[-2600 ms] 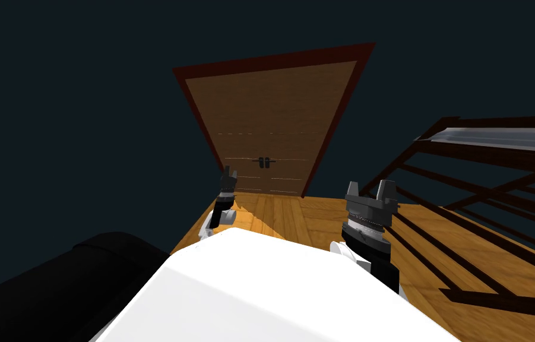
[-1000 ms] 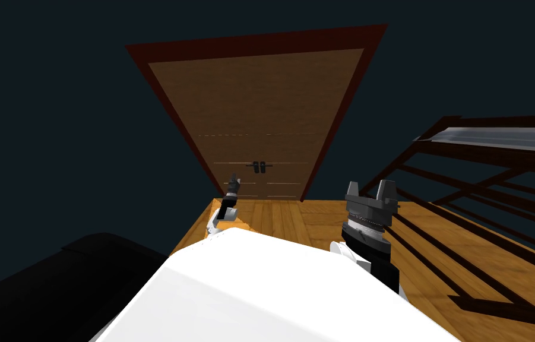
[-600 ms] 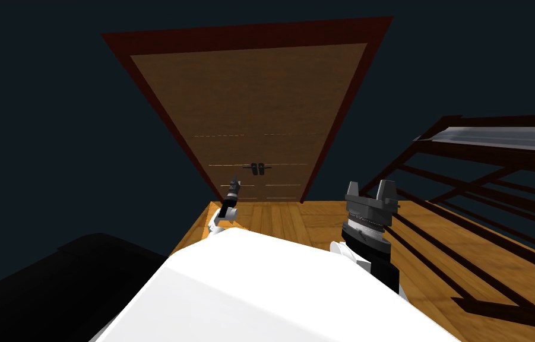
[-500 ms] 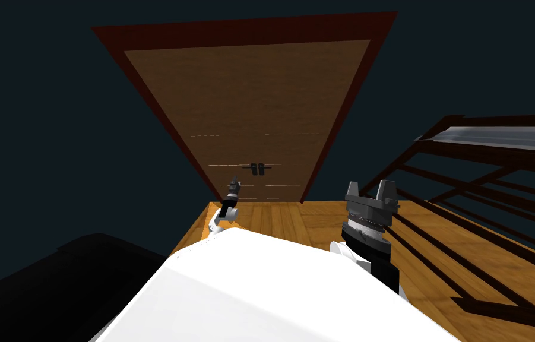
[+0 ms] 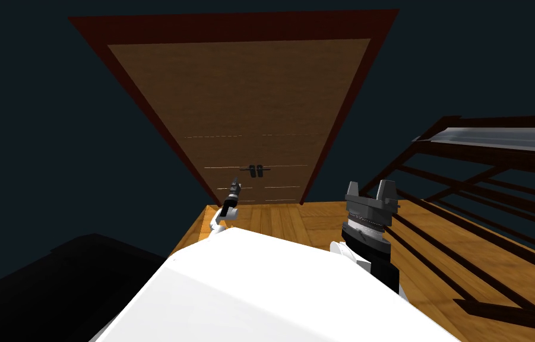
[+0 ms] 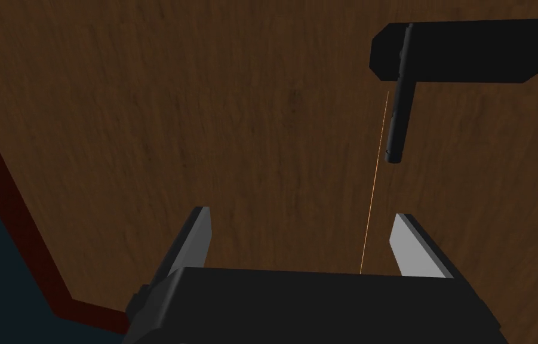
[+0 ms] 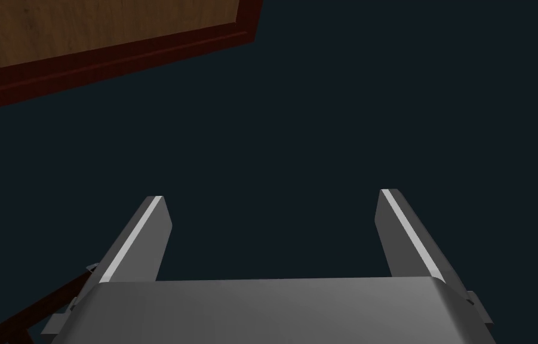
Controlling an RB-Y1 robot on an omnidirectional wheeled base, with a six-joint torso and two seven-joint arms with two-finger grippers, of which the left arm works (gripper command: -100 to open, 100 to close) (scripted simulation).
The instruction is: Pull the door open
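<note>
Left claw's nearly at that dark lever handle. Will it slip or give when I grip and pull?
Probably stiff: the lever handle is a thin straight bar on a dark plate. Its smooth round look may slip in the open left claw. It likely pivots at the plate before the door moves.

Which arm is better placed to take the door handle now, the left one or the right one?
Left. The left gripper is open, close to the door, with the handle just ahead beyond one fingertip. The right gripper, also open, is farther back and points beside the door, not at it.
</note>
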